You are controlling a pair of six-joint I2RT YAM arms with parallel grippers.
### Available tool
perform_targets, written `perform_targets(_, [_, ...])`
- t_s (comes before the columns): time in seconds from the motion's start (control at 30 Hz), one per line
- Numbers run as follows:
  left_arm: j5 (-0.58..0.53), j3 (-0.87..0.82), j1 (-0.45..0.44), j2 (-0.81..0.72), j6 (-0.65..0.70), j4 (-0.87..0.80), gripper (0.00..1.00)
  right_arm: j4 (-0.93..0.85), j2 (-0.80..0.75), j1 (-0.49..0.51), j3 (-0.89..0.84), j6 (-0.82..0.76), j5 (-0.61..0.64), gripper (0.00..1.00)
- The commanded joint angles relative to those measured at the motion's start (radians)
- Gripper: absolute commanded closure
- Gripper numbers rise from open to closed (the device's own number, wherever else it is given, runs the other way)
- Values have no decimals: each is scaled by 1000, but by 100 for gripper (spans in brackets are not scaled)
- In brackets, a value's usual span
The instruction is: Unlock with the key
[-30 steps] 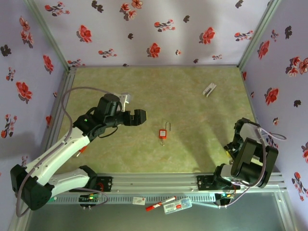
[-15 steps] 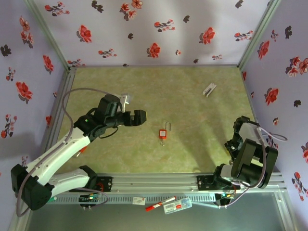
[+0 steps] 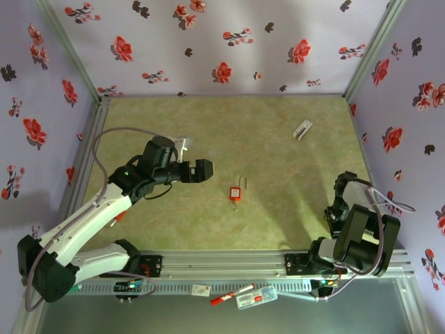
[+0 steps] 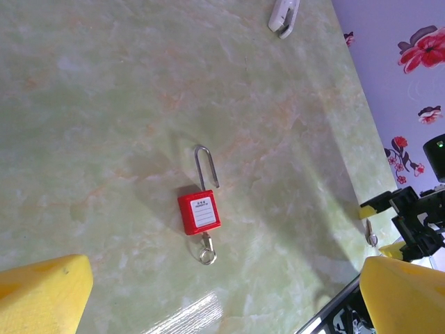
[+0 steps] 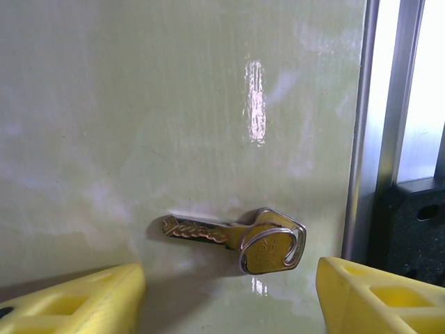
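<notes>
Right pincer (image 5: 229, 296) is released: yellow fingers (image 5: 76, 296) spread wide, low over the surface (image 5: 139, 104), grasping nothing. The key (image 5: 233, 238) lies flat on the surface in front of the gap between the two fingers, touching neither; blade points left, head to the right with a metal ring (image 5: 272, 249) through it, just beside a metal rail (image 5: 375, 104). In the top view the right pincer (image 3: 338, 203) points down at the near right side of the surface, well apart from the red padlock (image 3: 236, 193). Left pincer (image 3: 199, 170) is released too, fingers wide, nothing between them, hovering left of the padlock. The left wrist view shows the padlock lying flat, its thin shackle pointing away. A white clip (image 3: 302, 129) lies toward the back, right of centre, well apart from everything.
</notes>
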Motion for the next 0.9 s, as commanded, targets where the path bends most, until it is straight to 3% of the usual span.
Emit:
perform_targets(0.0, [31, -2, 8, 17, -5, 25, 1, 18, 8, 14, -49, 89, 32, 35])
perform_targets(0.57, [46, 3, 9, 37, 15, 19, 1, 223, 27, 136, -68, 64, 32, 43])
perform_targets(0.67, [46, -1, 8, 31, 15, 15, 1, 251, 24, 153, -74, 65, 24, 56])
perform_targets(0.87, [45, -6, 9, 18, 13, 10, 1, 351, 21, 215, -102, 121, -18, 55])
